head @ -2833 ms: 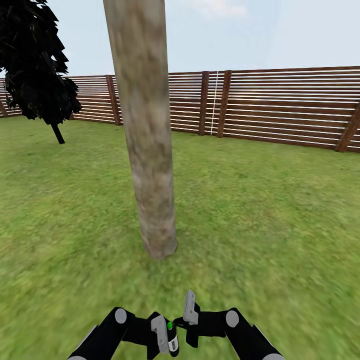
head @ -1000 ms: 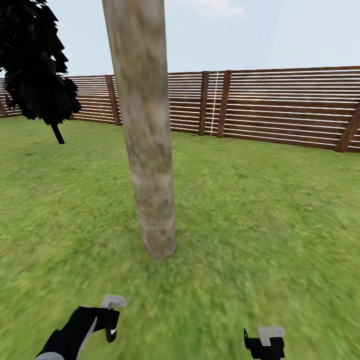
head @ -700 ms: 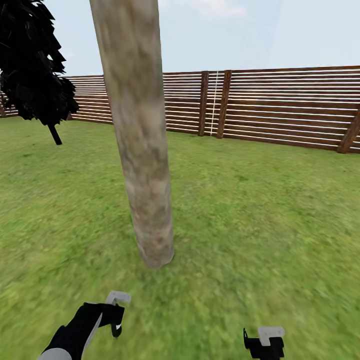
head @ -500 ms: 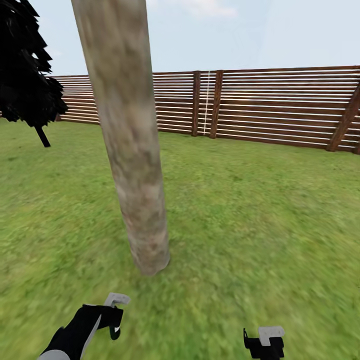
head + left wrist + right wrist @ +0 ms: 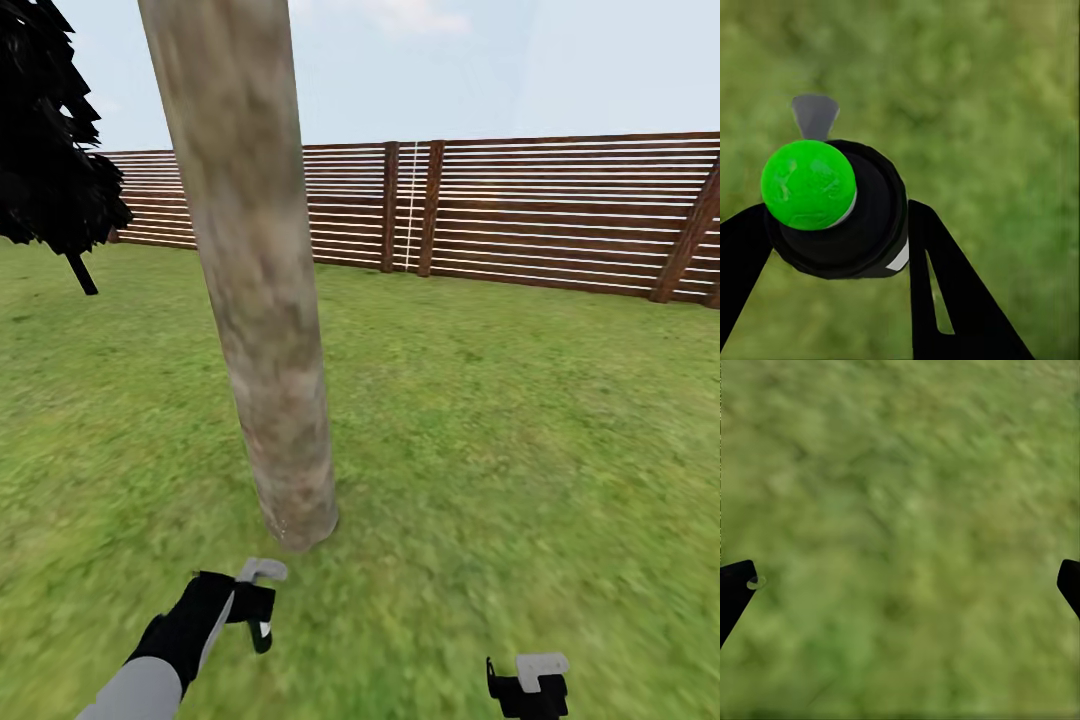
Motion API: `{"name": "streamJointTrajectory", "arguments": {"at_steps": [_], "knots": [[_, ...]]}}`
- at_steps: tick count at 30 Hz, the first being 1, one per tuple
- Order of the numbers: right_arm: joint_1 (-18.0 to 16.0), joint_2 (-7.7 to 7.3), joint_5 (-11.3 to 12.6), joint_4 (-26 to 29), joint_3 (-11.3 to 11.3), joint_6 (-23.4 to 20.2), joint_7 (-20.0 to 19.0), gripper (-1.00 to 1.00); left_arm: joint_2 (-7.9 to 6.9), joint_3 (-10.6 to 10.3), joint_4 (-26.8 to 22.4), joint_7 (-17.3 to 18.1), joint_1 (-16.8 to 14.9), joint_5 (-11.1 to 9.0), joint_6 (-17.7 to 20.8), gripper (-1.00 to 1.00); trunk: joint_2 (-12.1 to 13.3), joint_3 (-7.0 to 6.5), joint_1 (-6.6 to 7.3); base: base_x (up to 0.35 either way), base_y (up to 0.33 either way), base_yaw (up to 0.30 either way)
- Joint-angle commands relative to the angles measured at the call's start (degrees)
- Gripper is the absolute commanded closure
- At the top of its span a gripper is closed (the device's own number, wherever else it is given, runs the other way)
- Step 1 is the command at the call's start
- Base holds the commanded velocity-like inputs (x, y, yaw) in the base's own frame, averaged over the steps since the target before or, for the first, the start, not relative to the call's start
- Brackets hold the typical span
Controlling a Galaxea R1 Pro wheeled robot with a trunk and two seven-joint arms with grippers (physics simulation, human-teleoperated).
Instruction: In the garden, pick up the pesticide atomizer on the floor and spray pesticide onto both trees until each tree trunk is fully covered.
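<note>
One tree trunk (image 5: 262, 290) rises ahead, fence (image 5: 560, 215) behind.

A fenced garden outdoors, rendered in a simulator. Green lawn (image 5: 520, 420) covers the whole lower part of the frame and runs back to a brown fence (image 5: 560, 215) of horizontal wooden slats with darker posts, crossing the middle from left to right. A thick pale tree trunk (image 5: 262, 290) rises from the grass left of centre, a near-black conifer (image 5: 45, 150) stands at the upper left, and pale blue sky (image 5: 500, 65) lies above the fence.
</note>
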State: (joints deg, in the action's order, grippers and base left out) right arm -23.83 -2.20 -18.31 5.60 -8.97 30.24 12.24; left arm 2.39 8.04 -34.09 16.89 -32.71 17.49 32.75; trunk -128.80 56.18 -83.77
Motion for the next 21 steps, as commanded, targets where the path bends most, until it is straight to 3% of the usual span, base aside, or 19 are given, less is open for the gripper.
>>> {"name": "streamJointTrajectory", "arguments": {"at_steps": [1, 3, 5, 6, 8, 10, 12, 16, 18, 19, 20, 21], "knots": [[0.01, 0.04, -0.02, 0.00, 0.01, 0.00, -0.01, -1.00, 2.70, -0.30, -0.01, -0.07, -0.17, 0.57, -0.21, 1.00, 0.00, 0.00, 0.00, 0.000, 0.000, 0.000], [-0.01, 0.01, -0.04, 0.02, 0.01, -0.01, -0.02, -1.00, 4.09, -0.37, -0.01, -0.06, -1.31, 0.54, -0.07, 1.00, 0.00, 0.00, 0.00, 0.000, 0.000, 0.000], [0.00, 0.00, -0.02, 0.02, 0.01, -0.01, -0.02, -1.00, 3.35, -0.33, -0.01, 0.03, -2.58, 0.69, 0.10, 1.00, 0.00, 0.00, 0.00, 0.000, 0.000, 0.000], [-0.01, -0.03, 0.01, 0.02, 0.01, -0.01, -0.02, -1.00, 0.66, -0.21, -0.01, 0.07, -3.19, 0.76, 0.21, 1.00, 0.00, 0.00, 0.00, 0.000, 0.000, 0.000], [-0.01, -0.07, 0.02, 0.02, 0.01, -0.01, 0.04, -1.00, -3.35, -0.07, -0.01, 0.26, -3.41, 0.59, 0.33, 1.00, 0.00, 0.00, 0.00, 0.000, 0.000, 0.000], [0.00, -0.08, 0.02, 0.02, 0.01, -0.01, 0.06, -1.00, -4.82, -0.13, -0.01, 0.36, -3.38, 0.56, 0.36, 1.00, 0.00, 0.00, 0.00, -0.011, 0.000, 0.000], [0.01, -0.09, 0.00, 0.02, 0.01, -0.01, 0.07, -1.00, -4.85, -0.37, -0.06, 0.41, -3.40, 0.56, 0.30, 1.00, 0.00, 0.00, 0.00, -0.255, 0.000, 0.000], [0.00, -0.13, -0.05, 0.00, 0.00, -0.01, 0.07, -1.00, -1.25, -0.54, -2.88, 0.48, -3.97, 0.60, 0.29, 1.00, 0.00, 0.00, 0.00, -0.205, 0.000, 0.000], [0.01, -0.14, -0.06, -0.06, 0.01, -0.01, 0.07, -1.00, -2.21, -0.48, -4.68, 0.53, -4.89, 0.80, 1.35, 1.00, 0.00, 0.00, 0.00, -0.014, 0.000, 0.000], [0.01, -0.13, -0.06, -0.06, 0.00, -0.01, 0.07, -1.00, -4.21, -0.30, -5.08, 0.67, -5.49, 0.56, 2.57, 1.00, 0.00, 0.00, 0.00, -0.002, 0.000, 0.000], [0.01, -0.12, -0.06, -0.06, 0.00, -0.02, 0.07, -1.00, -5.09, -0.28, -5.20, 0.85, -5.63, 0.43, 2.92, 1.00, 0.00, 0.00, 0.00, 0.000, 0.000, 0.000], [0.00, -0.15, -0.06, -0.06, 0.01, -0.03, 0.07, -1.00, -5.06, -0.37, -5.31, 0.98, -5.74, 0.40, 3.22, 1.00, 0.00, 0.00, 0.00, 0.000, 0.000, 0.000]]}}
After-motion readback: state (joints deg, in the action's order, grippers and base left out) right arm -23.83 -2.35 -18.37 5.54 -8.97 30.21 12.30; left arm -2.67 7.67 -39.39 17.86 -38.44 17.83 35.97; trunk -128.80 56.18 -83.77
